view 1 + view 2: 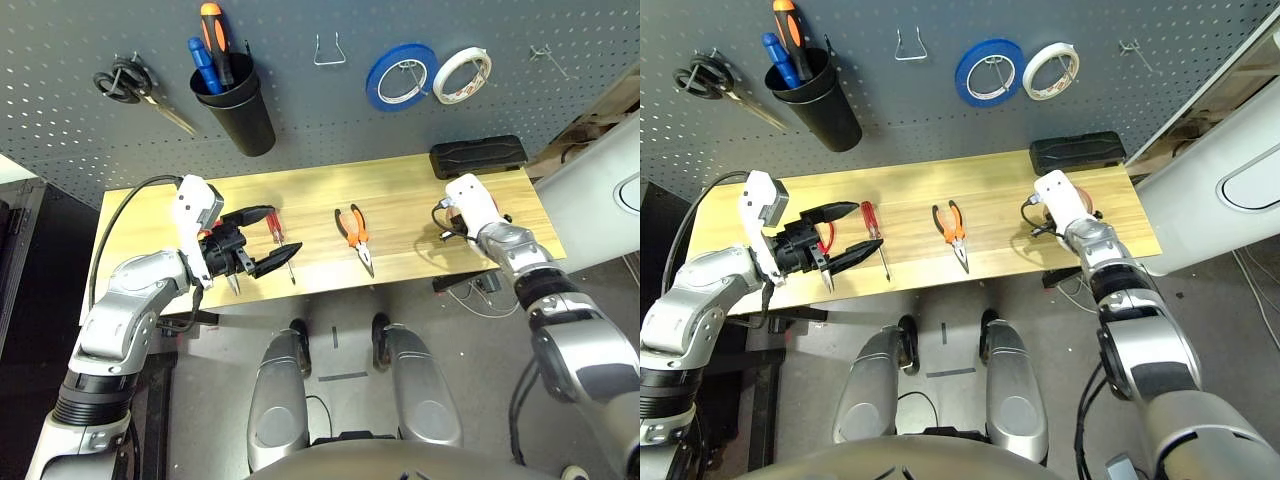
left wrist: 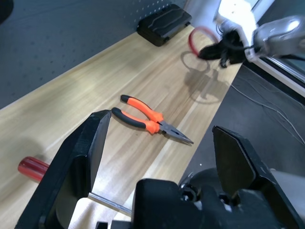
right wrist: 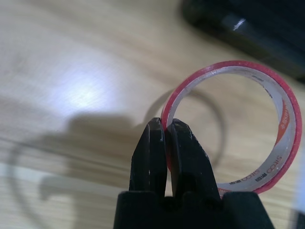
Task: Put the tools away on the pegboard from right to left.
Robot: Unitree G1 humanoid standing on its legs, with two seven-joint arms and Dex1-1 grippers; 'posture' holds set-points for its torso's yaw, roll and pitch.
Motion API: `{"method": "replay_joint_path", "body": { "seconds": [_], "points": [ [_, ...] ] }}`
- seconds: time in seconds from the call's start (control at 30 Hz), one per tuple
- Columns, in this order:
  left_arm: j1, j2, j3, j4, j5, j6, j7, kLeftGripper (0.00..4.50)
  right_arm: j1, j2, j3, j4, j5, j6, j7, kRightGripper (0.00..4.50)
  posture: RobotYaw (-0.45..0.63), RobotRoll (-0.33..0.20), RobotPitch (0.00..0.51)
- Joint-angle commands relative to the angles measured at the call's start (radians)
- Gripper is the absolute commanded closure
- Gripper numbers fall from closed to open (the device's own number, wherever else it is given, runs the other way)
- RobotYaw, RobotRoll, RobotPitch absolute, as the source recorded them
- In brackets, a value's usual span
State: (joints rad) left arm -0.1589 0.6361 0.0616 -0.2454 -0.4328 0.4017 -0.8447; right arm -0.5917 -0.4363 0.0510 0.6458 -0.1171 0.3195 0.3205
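Your right gripper (image 3: 167, 125) pinches the red tape ring (image 3: 289, 138), seemingly lifted; your left (image 2: 162, 124) gapes empty. Pliers (image 2: 151, 125), screwdriver (image 1: 871, 222) and scissors (image 1: 827, 240) await hanging.

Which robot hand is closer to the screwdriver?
The left one. The left gripper is open high above the screwdriver. The right gripper is far off to the right, past the pliers, shut on the tape ring.
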Motion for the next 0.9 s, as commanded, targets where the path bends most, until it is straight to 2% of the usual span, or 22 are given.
{"method": "replay_joint_path", "body": {
  "seconds": [0.03,0.17,0.4,0.67,0.9],
  "points": [
    [0.007,0.005,0.009,0.023,0.001,-0.019,-0.016,0.00,0.070,-0.029,-0.031,-0.185,0.011,0.090,0.002,4.47,-0.04,0.000,0.208],
    [0.023,0.013,0.027,0.016,-0.018,-0.022,-0.031,0.00,0.120,-0.065,-0.071,-0.365,0.018,0.123,0.004,4.47,-0.04,0.000,0.195],
    [0.022,0.024,0.081,-0.020,-0.087,0.030,-0.031,0.00,0.140,-0.114,-0.080,-0.536,0.006,0.151,0.010,4.47,-0.06,0.000,0.180],
    [0.017,0.078,0.171,-0.062,-0.171,0.085,-0.047,0.00,0.150,-0.150,-0.112,-0.635,0.012,0.111,-0.002,4.47,-0.05,0.000,0.173],
    [-0.061,0.081,0.239,-0.057,-0.235,0.085,-0.024,0.00,0.178,-0.175,-0.131,-0.643,-0.010,-0.020,-0.022,4.47,-0.04,0.000,0.172]
  ]
}}
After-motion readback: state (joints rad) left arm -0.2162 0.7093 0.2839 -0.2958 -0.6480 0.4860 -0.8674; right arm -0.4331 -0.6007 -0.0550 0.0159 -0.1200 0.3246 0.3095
